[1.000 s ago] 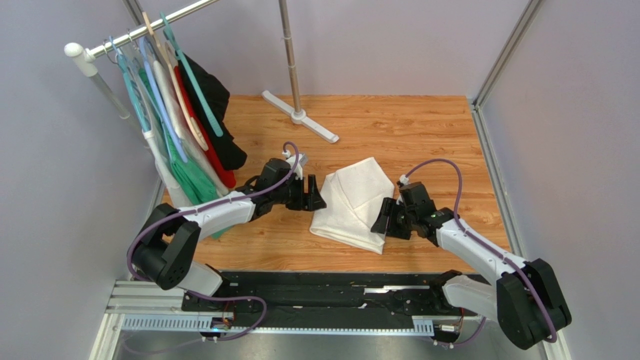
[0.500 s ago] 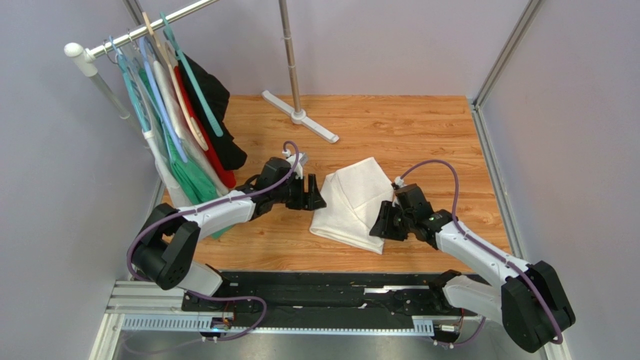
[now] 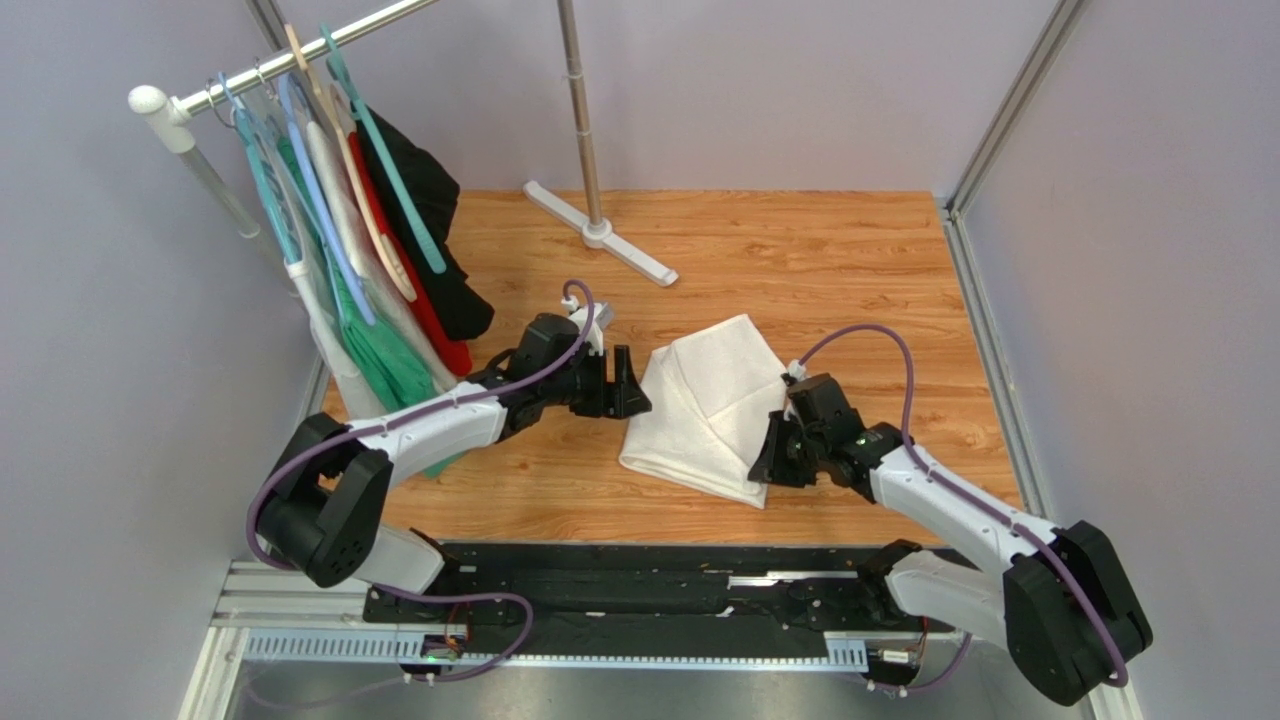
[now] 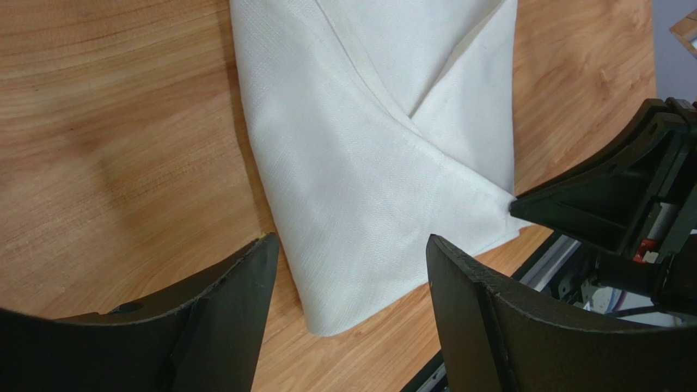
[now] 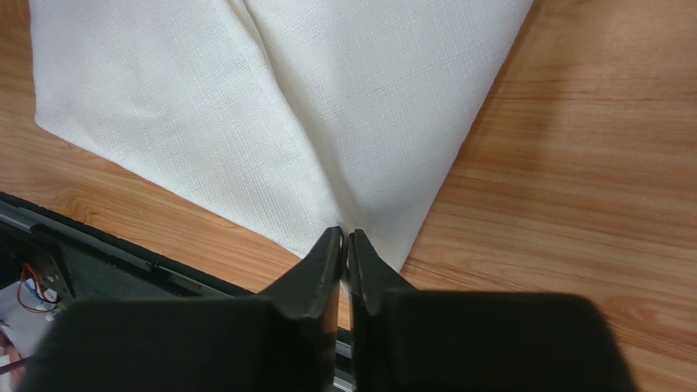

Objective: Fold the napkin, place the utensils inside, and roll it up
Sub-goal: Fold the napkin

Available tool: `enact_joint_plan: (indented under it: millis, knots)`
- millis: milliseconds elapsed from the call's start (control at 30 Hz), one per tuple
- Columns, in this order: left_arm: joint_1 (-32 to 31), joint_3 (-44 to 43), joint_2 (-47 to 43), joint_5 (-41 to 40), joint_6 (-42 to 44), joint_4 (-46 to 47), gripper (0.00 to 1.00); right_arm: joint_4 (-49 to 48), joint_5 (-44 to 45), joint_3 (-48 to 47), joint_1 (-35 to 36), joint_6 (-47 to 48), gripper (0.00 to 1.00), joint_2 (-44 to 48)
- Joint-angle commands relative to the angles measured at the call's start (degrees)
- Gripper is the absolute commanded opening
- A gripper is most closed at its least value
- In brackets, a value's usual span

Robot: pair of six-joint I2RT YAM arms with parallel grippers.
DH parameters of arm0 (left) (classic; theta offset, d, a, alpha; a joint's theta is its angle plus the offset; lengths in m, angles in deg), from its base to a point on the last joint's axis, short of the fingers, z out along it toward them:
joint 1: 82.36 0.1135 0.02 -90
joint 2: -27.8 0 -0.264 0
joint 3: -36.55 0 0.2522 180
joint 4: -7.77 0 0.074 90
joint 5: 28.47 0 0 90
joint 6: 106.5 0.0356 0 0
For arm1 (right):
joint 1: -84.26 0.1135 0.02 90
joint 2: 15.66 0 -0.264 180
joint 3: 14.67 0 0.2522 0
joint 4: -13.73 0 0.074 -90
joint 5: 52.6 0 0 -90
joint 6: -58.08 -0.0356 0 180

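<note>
Since a second ago the right arm has crept a little toward the near edge, bringing the right pincer (image 3: 763,450) onto the near right corner of the napkin (image 3: 706,398); the left arm has hardly shifted. The napkin lies flat on the wooden counter (image 3: 842,270), between the two arms, folded into a slanted oblong with two flaps overlapping in a V across its top.

From the right wrist, that pincer is clenched, its two fingers (image 5: 323,261) pressed side by side with only a hairline between them. Their tips rest on the cloth just inside its near edge, right at the seam where the two flaps meet. Whether any cloth is nipped between them cannot be told.

The left pincer (image 3: 639,393) sits at the napkin's left edge and is released, its fingers (image 4: 237,294) spread wide. From the left wrist, the napkin's near left corner lies on the counter in the gap between them, touching neither. The tip of the right pincer shows at the far side of that view, meeting the opposite corner.

At the counter's left edge stands a clothes rail (image 3: 286,53) hung with coloured garments (image 3: 383,255), and a pole on a white foot (image 3: 601,233) stands at the far side.
</note>
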Motion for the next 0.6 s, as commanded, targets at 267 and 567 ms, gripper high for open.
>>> enact_joint_plan:
  millis: [267, 567]
  knots:
    - [0.22, -1.53, -0.28, 0.43, -0.34, 1.58, 0.76, 2.89, 1.54, 2.30, 2.59, -2.22, 0.00, 8.45]
    - [0.22, -1.71, 1.21, 1.66, -0.60, 2.28, 0.76, 1.66, 3.73, 3.62, 3.11, -3.01, 0.00, 7.13]
